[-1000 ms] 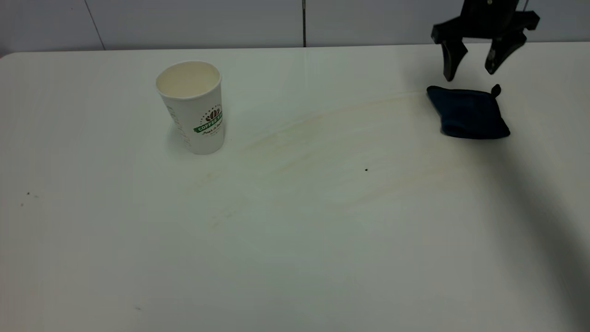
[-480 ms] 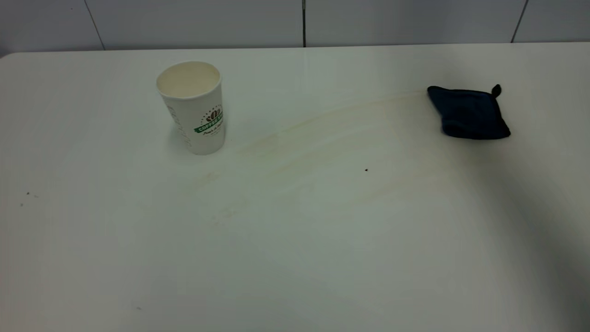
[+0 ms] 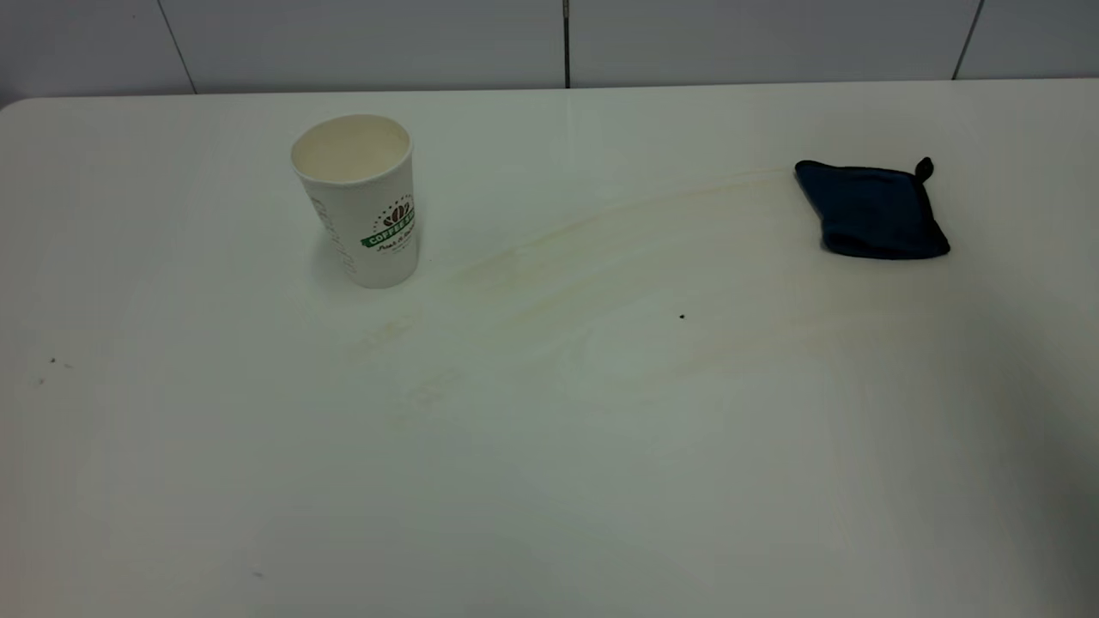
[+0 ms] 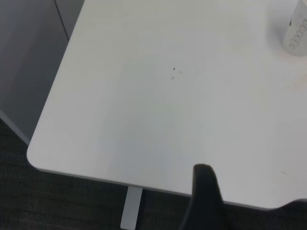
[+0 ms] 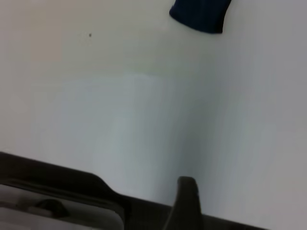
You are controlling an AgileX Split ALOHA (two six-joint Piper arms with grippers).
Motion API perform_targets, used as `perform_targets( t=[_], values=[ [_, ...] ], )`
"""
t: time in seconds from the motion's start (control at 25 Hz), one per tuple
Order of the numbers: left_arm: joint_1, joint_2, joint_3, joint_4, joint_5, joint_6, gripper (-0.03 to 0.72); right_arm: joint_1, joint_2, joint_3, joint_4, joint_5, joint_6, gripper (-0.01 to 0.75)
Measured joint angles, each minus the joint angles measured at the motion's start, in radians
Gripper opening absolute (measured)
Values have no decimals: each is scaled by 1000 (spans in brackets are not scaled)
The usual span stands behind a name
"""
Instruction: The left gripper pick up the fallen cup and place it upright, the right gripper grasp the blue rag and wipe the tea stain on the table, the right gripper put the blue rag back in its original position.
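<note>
The cup (image 3: 365, 202) stands upright on the table (image 3: 549, 481) at the back left, mouth up and empty; its lower side shows in the left wrist view (image 4: 296, 28). The blue rag (image 3: 871, 210) lies flat at the back right, free of any gripper, and also shows in the right wrist view (image 5: 201, 13). The tea stain (image 3: 601, 249) is only faint pale-brown streaks running from near the cup to the rag. Neither gripper shows in the exterior view. My left gripper (image 4: 249, 191) hangs open over the table's near left corner. My right gripper (image 5: 230, 196) is open and empty, well back from the rag.
A tiny black speck (image 3: 682, 316) lies mid-table. A few small dark specks (image 3: 51, 362) lie at the left. A tiled wall runs behind the table's far edge (image 3: 549, 86). The table's front edge and dark floor show in the left wrist view (image 4: 72, 201).
The right gripper, open just above the rag one second ago, has pulled away out of the exterior view. The rag and the cup have stayed where they were.
</note>
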Motion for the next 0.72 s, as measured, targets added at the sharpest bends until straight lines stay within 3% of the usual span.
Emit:
perform_targets(
  t=[0.36, 0.56, 0.72],
  values=[
    [0, 0, 0, 0, 0, 0, 564, 0, -439, 434, 5, -52, 80, 661],
    [0, 0, 0, 0, 0, 0, 564, 0, -527, 607, 16, -153, 93, 655],
    [0, 0, 0, 0, 0, 0, 564, 0, -531, 694, 34, -172, 102, 645]
  ],
)
